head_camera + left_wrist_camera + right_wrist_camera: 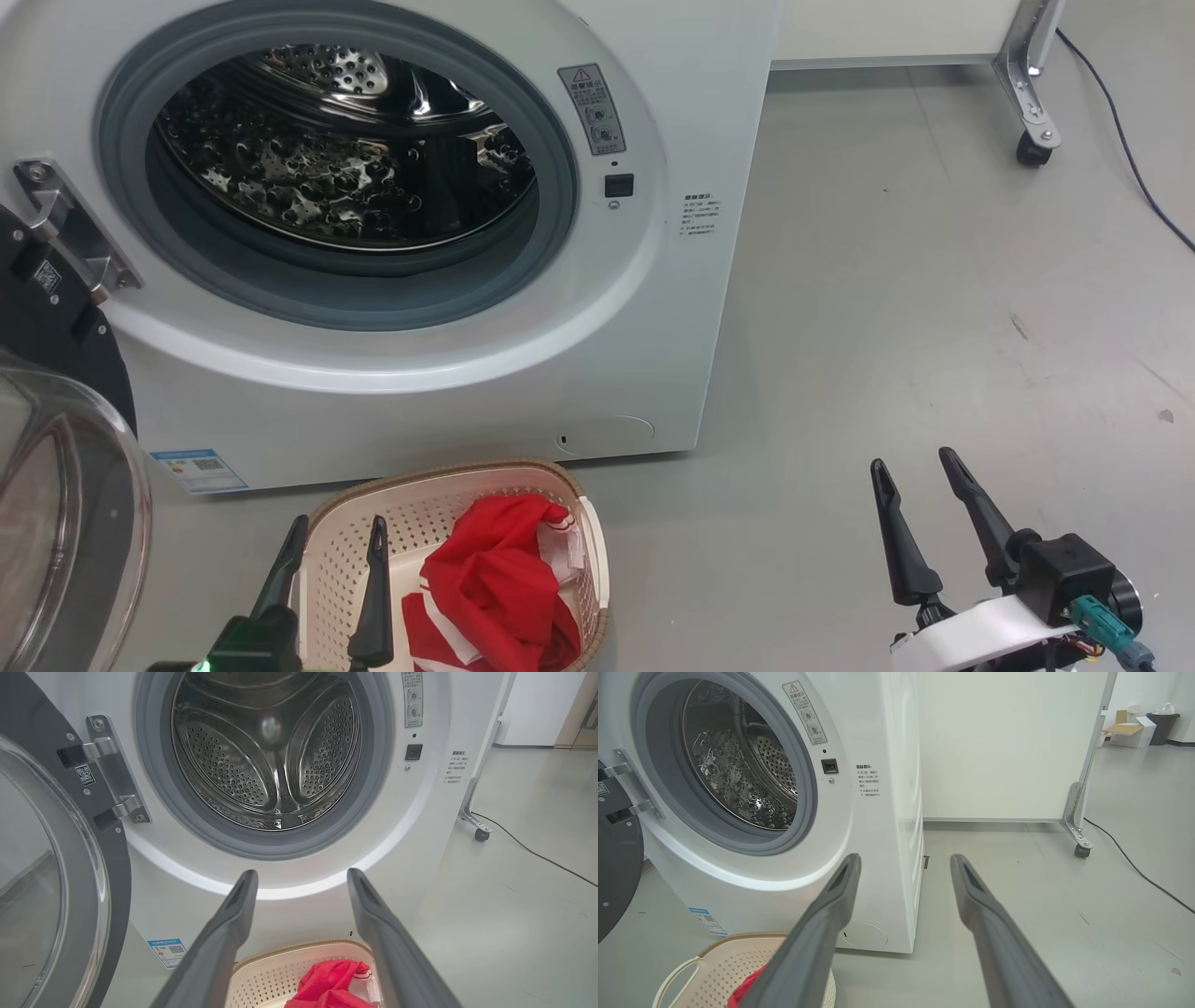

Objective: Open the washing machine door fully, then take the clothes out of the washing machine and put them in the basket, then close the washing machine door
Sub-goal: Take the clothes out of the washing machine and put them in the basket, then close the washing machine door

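At far left of the head view, the washing machine door (65, 504) hangs swung open on its steel hinge (70, 229). It has a matte black inner face and a bulging clear glass bowl. Expect it rigid and fairly heavy, moving only about that hinge. The glass looks slick and curved, so push on the black rim at the edge away from the hinge, not on the bowl.

Your left gripper (338, 527) hovers over the basket's left side, fingers spread wide, nothing between them.

The basket (439, 473) sits on the floor just in front of the machine: cream perforated plastic, brown woven-look rim, rounded corners. The clothes (495, 579) lie crumpled inside it, soft red fabric with white trim, probably light and floppy.

The washing machine (691, 112) is a white box with a grey rubber ring (551, 224). No fabric visible in the perforated steel drum (345, 168). My read: unloading done, door closing left.

Your right gripper (913, 459) is well right of the machine over bare grey floor, fingers wide apart, empty.
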Available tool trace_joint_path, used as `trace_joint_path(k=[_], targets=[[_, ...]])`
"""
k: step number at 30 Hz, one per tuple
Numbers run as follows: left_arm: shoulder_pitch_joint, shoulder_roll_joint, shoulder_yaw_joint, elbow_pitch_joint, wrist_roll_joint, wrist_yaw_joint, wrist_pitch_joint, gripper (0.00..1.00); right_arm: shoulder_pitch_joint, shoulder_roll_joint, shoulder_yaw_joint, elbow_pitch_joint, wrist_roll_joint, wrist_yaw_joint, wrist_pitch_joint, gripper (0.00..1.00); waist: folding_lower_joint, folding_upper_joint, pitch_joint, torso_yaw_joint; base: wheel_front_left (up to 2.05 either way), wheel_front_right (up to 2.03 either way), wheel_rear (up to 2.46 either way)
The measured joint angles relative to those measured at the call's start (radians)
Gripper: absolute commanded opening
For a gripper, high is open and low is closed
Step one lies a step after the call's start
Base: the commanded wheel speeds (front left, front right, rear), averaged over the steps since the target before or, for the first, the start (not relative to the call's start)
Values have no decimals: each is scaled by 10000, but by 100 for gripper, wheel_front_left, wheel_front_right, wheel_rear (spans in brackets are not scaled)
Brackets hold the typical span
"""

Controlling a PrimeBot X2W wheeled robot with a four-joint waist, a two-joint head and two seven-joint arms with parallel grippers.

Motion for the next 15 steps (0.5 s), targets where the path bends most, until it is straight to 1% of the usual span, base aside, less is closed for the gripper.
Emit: trace_joint_path(k=[9,15], targets=[[178,2,-15,-265,2,48,167,100,3,2,27,-2,0,0,0,100,0,0,16,-88,-1,1,0],[202,6,-17,-387,119,92,180,100,4,4,25,-2,0,0,0,100,0,0,20,-98,-21,21,0]])
